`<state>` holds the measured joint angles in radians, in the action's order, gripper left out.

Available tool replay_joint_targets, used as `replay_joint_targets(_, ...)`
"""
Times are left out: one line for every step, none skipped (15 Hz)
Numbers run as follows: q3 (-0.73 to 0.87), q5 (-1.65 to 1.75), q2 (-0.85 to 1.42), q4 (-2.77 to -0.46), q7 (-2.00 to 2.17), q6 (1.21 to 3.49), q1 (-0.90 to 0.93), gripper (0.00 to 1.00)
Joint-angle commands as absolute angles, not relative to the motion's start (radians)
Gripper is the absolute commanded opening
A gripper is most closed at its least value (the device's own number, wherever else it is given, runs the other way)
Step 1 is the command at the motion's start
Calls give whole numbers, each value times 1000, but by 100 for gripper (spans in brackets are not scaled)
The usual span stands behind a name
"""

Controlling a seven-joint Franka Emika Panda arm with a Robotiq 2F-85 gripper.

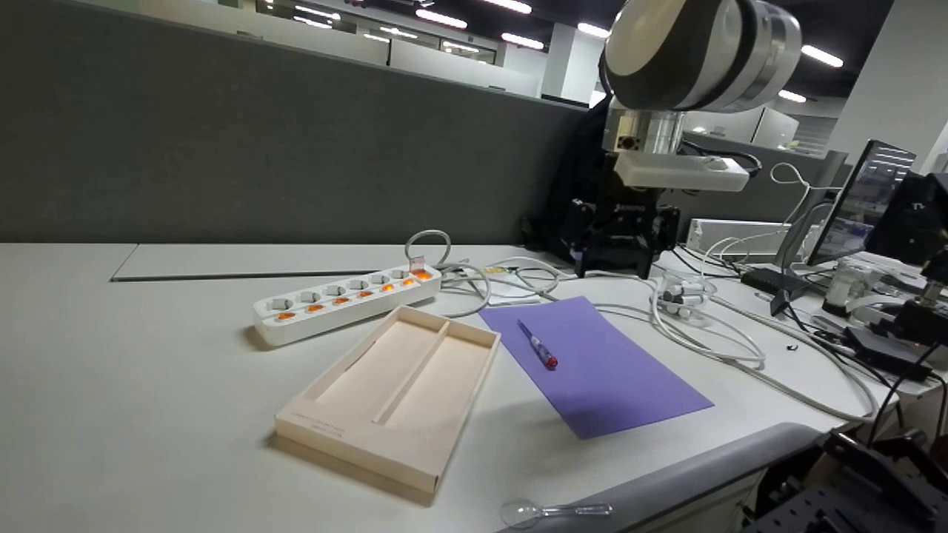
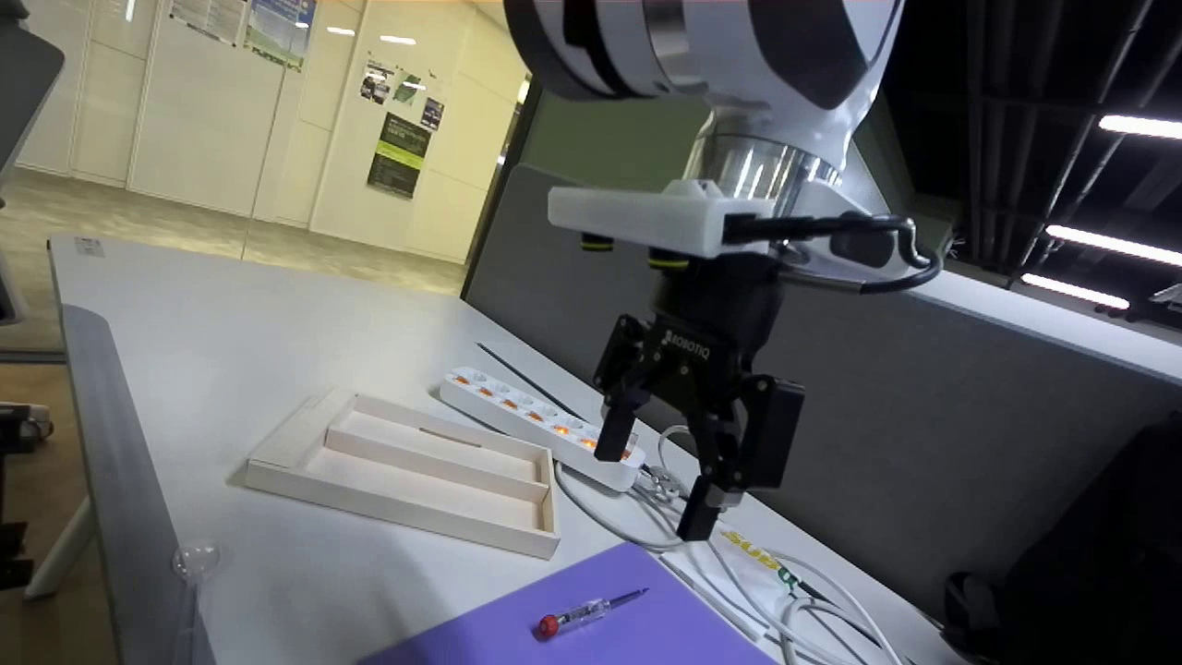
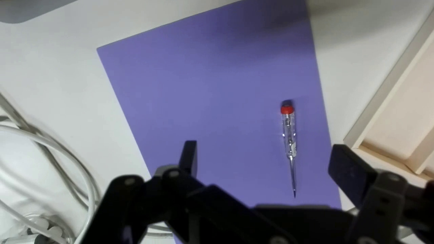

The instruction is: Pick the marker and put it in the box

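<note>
The marker is a thin pen-like stick with a clear body, a red end and a narrow metal tip. It lies on the purple sheet in both exterior views (image 1: 539,348) (image 2: 589,611) and in the wrist view (image 3: 289,135). The box, a shallow beige tray with a divider, sits beside the sheet in both exterior views (image 1: 355,459) (image 2: 397,510). Its corner shows at the right of the wrist view (image 3: 373,112). My gripper (image 1: 612,271) (image 2: 654,491) (image 3: 264,149) is open and empty, well above the table. In the wrist view the marker's tip lies between the fingers, nearer the right one.
The flat purple sheet (image 1: 622,385) lies on the white table. A white power strip (image 1: 344,307) stands behind the box. Grey cables (image 1: 703,348) run behind and beside the sheet. A clear spoon (image 1: 552,511) lies at the front table edge. A grey partition (image 1: 296,148) stands behind.
</note>
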<state>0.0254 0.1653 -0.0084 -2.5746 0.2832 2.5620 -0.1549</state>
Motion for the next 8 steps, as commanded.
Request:
replay_joint_targets(50,257,103,-2485,378,2573,-120,100)
replay_joint_targets(55,263,128,-2471,380,2583,-110,100)
replay_joint_targets(60,255,150,-2458,372,2587,-99,100)
replay_joint_targets(62,229,175,-2445,354,2593,-89,100)
replay_joint_targets(63,209,196,-2435,341,2597,-81,100)
replay_joint_targets(65,193,217,-2425,334,2604,-73,100)
replay_joint_targets(67,180,239,-2416,333,2612,-64,100)
replay_joint_targets(69,165,261,-2408,330,2621,-57,100)
